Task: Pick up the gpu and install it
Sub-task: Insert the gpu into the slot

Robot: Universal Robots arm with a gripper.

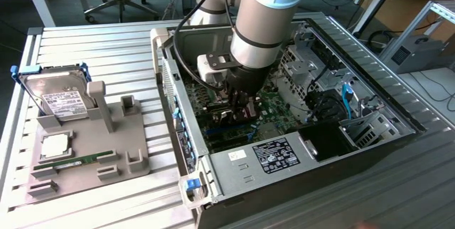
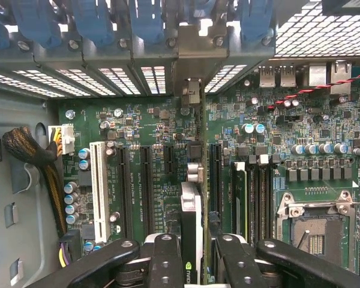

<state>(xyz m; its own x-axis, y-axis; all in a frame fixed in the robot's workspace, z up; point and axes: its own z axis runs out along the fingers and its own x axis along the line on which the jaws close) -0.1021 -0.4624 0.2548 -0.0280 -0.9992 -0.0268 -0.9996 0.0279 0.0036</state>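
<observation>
**Clerk:** Item one, the arm (image 1: 267,21)?

**Keeper:** It reaches down into the open computer case (image 1: 284,160), which lies on its side on the slatted metal counter (image 1: 92,37).

**Clerk:** Item two, the gripper (image 2: 198,259)?

**Keeper:** Clenched on the gpu (image 2: 191,207). One of the black fingers (image 2: 166,258) sits on each face of the card.

**Clerk:** Where is the gpu?

**Keeper:** Inside the case, edge-on above the green motherboard (image 2: 144,120). It runs along the row of expansion slots, with its grey bracket end at the case's rear wall under the blue clips (image 2: 96,21). I cannot tell whether it is seated in a slot.

**Clerk:** What is next to it on the board?

**Keeper:** A white slot (image 2: 98,186) on one side of the card. On the other side, the memory slots and then the bare processor socket (image 2: 312,225).

**Clerk:** What is outside the case?

**Keeper:** A grey fixture (image 1: 92,149) on the counter, at the exterior view's left and well apart from the case. It holds:
- a hard drive (image 1: 61,98) in a blue frame, propped up on its edge
- a square processor chip (image 1: 55,146), lying flat
- a green RAM stick (image 1: 74,161), lying just beside the chip
</observation>
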